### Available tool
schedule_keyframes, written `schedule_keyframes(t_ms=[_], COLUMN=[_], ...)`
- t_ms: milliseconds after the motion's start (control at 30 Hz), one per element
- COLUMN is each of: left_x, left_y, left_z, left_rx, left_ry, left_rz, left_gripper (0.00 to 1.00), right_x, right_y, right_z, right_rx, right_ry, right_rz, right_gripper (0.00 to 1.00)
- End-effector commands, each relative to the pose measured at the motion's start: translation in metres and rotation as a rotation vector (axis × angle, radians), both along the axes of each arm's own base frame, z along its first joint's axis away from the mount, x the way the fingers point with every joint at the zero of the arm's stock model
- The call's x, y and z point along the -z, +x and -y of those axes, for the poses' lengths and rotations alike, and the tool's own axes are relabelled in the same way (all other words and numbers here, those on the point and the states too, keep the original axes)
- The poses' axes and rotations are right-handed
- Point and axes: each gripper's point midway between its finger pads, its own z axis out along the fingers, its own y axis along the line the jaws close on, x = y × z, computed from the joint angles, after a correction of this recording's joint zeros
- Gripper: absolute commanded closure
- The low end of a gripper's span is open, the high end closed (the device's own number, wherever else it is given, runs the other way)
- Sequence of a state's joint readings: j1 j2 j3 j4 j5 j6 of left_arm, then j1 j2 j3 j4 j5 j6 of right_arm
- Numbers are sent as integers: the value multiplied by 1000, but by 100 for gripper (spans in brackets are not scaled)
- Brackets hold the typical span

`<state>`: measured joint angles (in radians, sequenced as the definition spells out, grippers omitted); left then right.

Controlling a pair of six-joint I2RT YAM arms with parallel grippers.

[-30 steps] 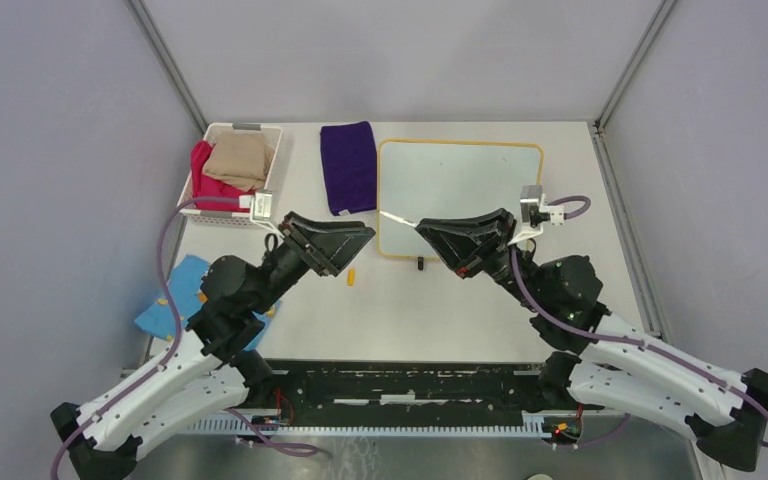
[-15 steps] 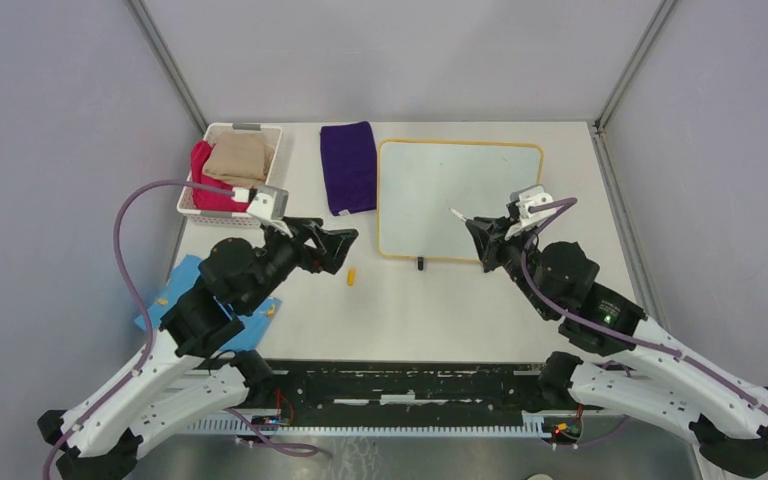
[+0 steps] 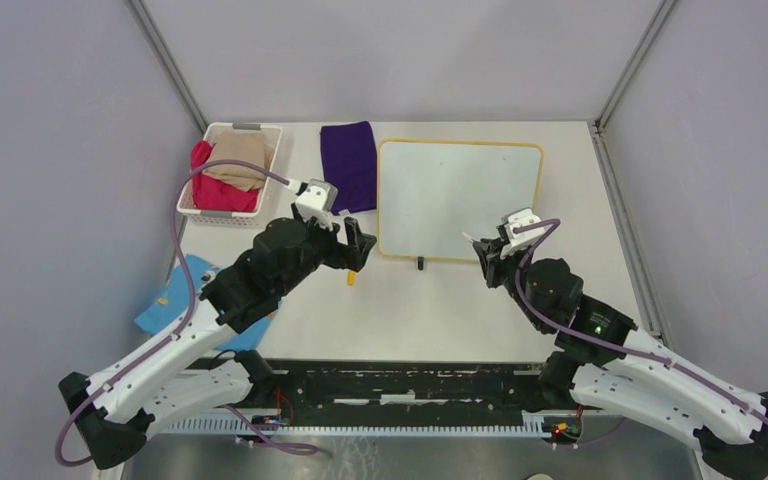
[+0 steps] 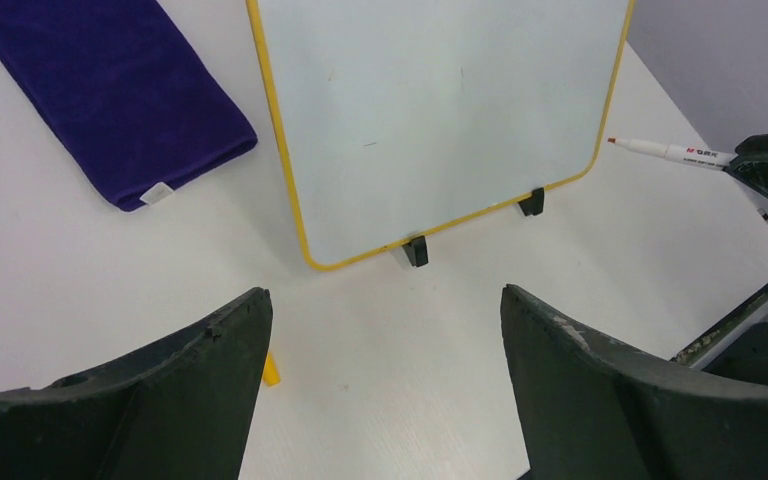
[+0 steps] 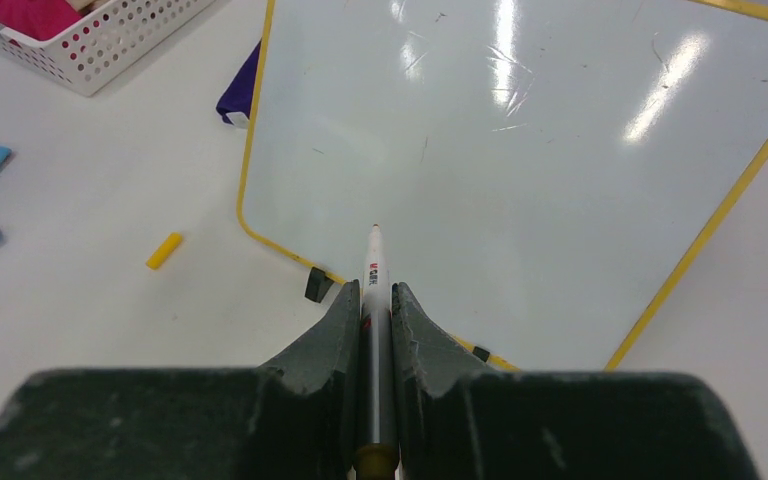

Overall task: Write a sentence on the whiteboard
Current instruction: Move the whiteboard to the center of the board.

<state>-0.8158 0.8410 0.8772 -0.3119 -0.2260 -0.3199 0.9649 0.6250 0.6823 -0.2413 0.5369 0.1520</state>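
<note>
Vs 1 s ago: right gripper (image 3: 487,252) has pulled back. It was stretched over the near-left part of the whiteboard (image 3: 460,200) w/ the marker tip aimed left. Now it sits at the board's near edge, right of centre. Left gripper (image 3: 358,243) has swung in twd the board's near-left corner and is now just beside it, wrist cam closer to the board's left edge. Board itself hasn't shifted.

Marker (image 5: 376,290): white barrel, clamped betw. the right gripper's jaws, long axis in line w/ the fingers. In top view the tip points away from the arms & a bit left, over the board's near strip. Tip above the surface, not touching it.

Whiteboard: flat on the table (image 3: 430,310), long axis left-right, two black feet on the near edge. Face is glossy white w/ faint scuffs + glare.

Left gripper: jaws wide apart, empty, facing the board's near-left corner.

Yellow cap (image 3: 351,277) lies on the table just on the near side of that corner. Purple cloth (image 3: 348,167) is beside the board's left edge, a gap betw. them.
</note>
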Motion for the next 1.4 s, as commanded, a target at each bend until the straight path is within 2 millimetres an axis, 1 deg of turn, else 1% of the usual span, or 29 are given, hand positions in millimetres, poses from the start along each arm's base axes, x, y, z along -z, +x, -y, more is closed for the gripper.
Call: schedule_keyframes(t_ms=[0, 133, 167, 267, 333, 433, 500, 567, 600, 667, 700, 767, 833, 900, 933, 1000, 1167, 1267, 1367], left_x=[-2, 1, 3, 16, 30, 57, 76, 97, 104, 119, 123, 128, 133, 143, 149, 162, 186, 196, 205], left_y=[7, 18, 20, 21, 23, 25, 23, 23, 24, 28, 30, 30, 26, 30, 33, 39, 47, 51, 57], left_z=[13, 10, 13, 26, 34, 42, 51, 61, 64, 71, 75, 89, 106, 117, 120, 125, 140, 146, 146], left_rx=[57, 13, 22, 79, 85, 65, 76, 83, 78, 56, 53, 52, 55, 25, 9, -28, -51, -72, -107], left_ry=[42, 68, 74, 98, 100, 90, 74, 73, 69, 73, 74, 85, 119, 156, 167, 189, 212, 236, 253], left_rz=[47, 68, 76, 59, 14, -88, -162, -229, -254, -297, -305, -290, -258, -249, -255, -269, -282, -285, -283], left_gripper=[11, 11, 11, 11, 12, 15, 18, 23, 24, 26, 27, 28, 28, 28, 30, 33, 37, 40, 42], right_x=[-4, -2, -3, -8, -12, -17, -16, -22, -22, -25, -26, -28, -31, -37, -35, -37, -40, -40, -41], right_y=[7, 11, 12, 15, 17, 17, 17, 17, 16, 16, 16, 16, 15, 14, 12, 9, 2, 0, -1], right_z=[-2, -10, -12, -17, -17, -18, -16, -15, -14, -11, -8, -1, 8, 16, 20, 27, 40, 44, 44], right_rx=[33, 19, 13, 8, 12, 6, 12, 17, 17, 26, 33, 55, 80, 101, 104, 114, 126, 128, 125], right_ry=[19, 23, 22, 23, 30, 49, 51, 80, 83, 84, 79, 64, 51, 54, 41, 52, 79, 73, 74], right_rz=[24, 28, 33, 57, 77, 97, 98, 119, 124, 136, 141, 152, 163, 185, 182, 191, 219, 227, 230], right_gripper=[100, 100, 100, 100, 100, 100, 100, 100, 100, 100, 100, 100, 100, 100, 100, 100, 100, 100, 100])
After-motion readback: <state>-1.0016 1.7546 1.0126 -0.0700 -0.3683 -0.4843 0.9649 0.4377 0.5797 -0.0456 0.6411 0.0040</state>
